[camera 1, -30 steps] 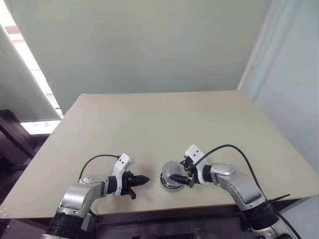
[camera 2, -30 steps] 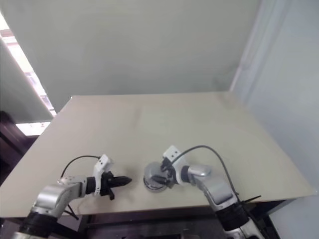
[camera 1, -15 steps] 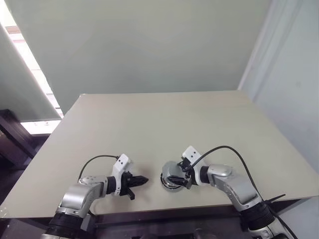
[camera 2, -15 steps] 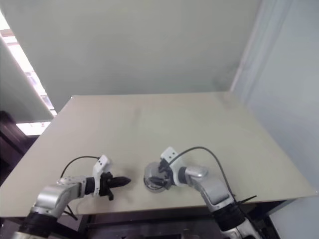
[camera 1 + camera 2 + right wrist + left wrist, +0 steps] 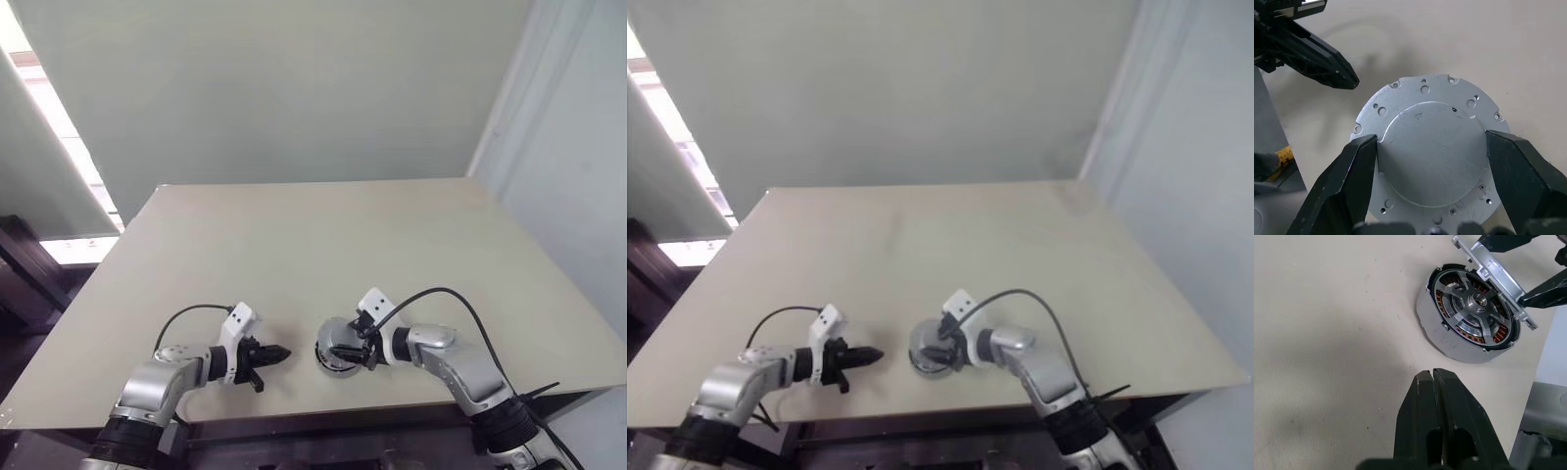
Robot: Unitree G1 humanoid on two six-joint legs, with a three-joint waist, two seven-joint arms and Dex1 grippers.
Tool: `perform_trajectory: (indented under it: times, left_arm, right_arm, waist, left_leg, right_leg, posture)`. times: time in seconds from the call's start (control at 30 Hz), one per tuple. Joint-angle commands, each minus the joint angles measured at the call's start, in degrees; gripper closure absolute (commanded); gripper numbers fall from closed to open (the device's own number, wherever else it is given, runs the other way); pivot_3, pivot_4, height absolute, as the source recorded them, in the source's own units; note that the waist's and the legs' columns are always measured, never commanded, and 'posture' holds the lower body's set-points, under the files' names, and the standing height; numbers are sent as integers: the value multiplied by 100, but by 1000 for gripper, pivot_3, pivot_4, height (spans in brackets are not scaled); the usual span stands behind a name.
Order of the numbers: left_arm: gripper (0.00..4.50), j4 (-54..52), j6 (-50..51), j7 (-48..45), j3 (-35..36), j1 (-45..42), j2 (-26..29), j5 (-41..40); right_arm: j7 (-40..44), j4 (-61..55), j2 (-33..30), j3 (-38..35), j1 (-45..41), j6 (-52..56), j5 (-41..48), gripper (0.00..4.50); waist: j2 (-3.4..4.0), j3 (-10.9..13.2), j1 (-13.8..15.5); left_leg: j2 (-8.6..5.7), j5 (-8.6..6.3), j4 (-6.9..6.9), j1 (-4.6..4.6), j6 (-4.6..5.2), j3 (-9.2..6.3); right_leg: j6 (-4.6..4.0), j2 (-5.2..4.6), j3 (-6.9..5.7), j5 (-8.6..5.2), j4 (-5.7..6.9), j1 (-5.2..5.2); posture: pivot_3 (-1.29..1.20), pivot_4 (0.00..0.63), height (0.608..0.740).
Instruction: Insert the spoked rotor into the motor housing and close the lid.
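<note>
The motor housing lies on the table near its front edge, showing copper windings. The spoked rotor sits inside it. The lid, a silver-grey round plate with small holes and a notched rim, leans tilted over the housing's far side. My right gripper has one finger on each side of the lid and is shut on it. My left gripper is shut and empty, a short way left of the housing and pointing at it.
The beige table stretches far back behind the housing. Its front edge runs just under both arms. Black cables loop from each wrist. A wall rises behind the table.
The right gripper's fingers have drawn in a little around the lid. The left gripper has kept still.
</note>
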Motion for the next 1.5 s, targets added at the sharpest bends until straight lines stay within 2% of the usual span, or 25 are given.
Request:
perform_trajectory:
  times: [0.03,0.27,0.73,1.5]
  left_arm:
    - [4500,-45,-121,-89,-14,-143,63,37]
    - [4500,-41,-137,-115,-65,-170,41,46]
    - [4500,-80,-145,-100,-74,-141,-2,36]
    - [4500,-211,-180,-65,-127,-159,-237,19]
  right_arm:
    - [-140,-92,19,131,-144,145,-126,1228]
    - [-148,172,-89,692,-449,424,-516,1228]
    - [-48,234,-317,1309,-812,1222,-753,1228]
    - [-250,327,-200,1629,-1153,2043,-840,1228]
  waist:
    - [0,0,0]
    - [0,-2,-1]
    - [0,-5,0]
    - [19,-39,0]
  left_leg:
    - [0,0,0,1,0,0]
    - [0,0,0,8,0,1]
    - [0,0,1,14,0,-1]
    - [-2,0,1,19,0,-2]
  right_leg:
    - [0,0,0,0,0,0]
    - [0,0,0,0,2,4]
    - [0,0,-1,0,4,11]
    - [0,-1,-1,0,4,15]
  posture:
    - [0,0,740]
    - [0,0,740]
    - [0,0,740]
    - [0,0,740]
